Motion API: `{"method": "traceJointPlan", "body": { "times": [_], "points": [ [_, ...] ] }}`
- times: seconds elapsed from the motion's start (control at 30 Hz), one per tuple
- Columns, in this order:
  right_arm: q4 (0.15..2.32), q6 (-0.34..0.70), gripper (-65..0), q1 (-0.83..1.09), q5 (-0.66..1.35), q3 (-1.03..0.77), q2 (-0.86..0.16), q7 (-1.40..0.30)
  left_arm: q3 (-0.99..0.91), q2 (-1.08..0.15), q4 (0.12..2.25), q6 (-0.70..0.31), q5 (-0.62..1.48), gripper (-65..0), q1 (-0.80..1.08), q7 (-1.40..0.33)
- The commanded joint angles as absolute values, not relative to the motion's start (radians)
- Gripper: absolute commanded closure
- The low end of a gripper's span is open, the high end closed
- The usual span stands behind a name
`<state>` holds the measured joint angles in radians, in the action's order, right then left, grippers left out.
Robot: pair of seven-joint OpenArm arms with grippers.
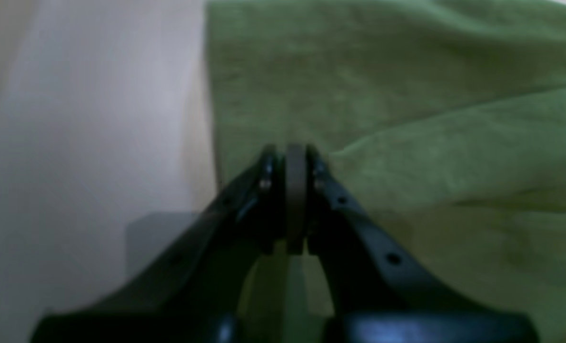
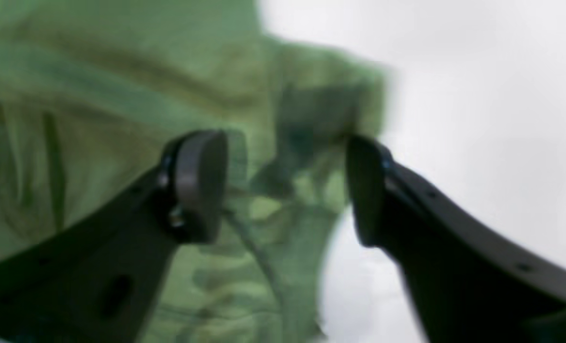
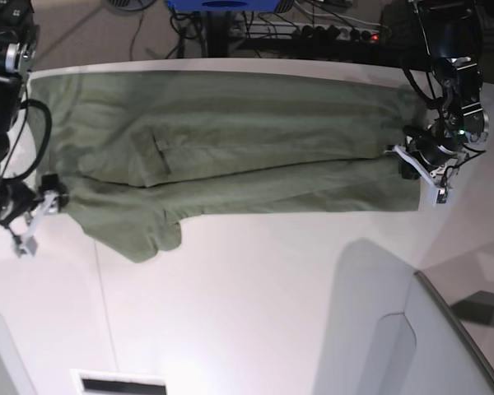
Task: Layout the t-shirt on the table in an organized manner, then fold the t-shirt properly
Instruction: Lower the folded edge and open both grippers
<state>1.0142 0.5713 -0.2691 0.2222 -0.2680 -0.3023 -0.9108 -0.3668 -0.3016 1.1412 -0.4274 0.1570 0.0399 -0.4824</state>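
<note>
Olive t-shirt [image 3: 230,148] flat | left gripper [image 1: 295,190] – fingers pressed together, low | right gripper [image 2: 287,186] – fingers spread

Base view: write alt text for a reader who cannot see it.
An olive-green t-shirt lies spread lengthwise across a white table. The left tool sits shut at one end of it; the right tool stands open at the other.

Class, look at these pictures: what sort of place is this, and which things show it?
Probably a robotics lab or workshop: two robot arms work over a white table with a t-shirt spread out, and cables and a power strip lie on the floor behind.
</note>
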Motion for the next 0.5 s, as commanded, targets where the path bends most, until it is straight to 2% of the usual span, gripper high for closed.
{"method": "traceJointPlan", "body": {
  "times": [0.0,0.07,0.2,0.47],
  "points": [
    [1.076,0.573,-42.8,-0.288,0.236,-0.277,-0.318,-0.908,-0.372,-0.318,1.158,-0.43,0.163,0.0,0.033,-0.466],
    [1.136,0.573,-45.6,-0.288,0.236,-0.274,-0.315,-0.908,-0.372,-0.308,1.158,-0.43,0.163,0.0,0.033,-0.466],
    [1.11,0.576,-46.2,-0.338,0.231,-0.268,-0.291,-0.865,-0.372,-0.306,1.158,-0.43,0.162,0.0,0.028,-0.466],
    [0.521,0.575,-45.9,-0.587,0.231,-0.056,-0.292,-0.568,-0.372,-0.295,1.158,-0.43,0.154,0.0,0.022,-0.466]
  ]
}}
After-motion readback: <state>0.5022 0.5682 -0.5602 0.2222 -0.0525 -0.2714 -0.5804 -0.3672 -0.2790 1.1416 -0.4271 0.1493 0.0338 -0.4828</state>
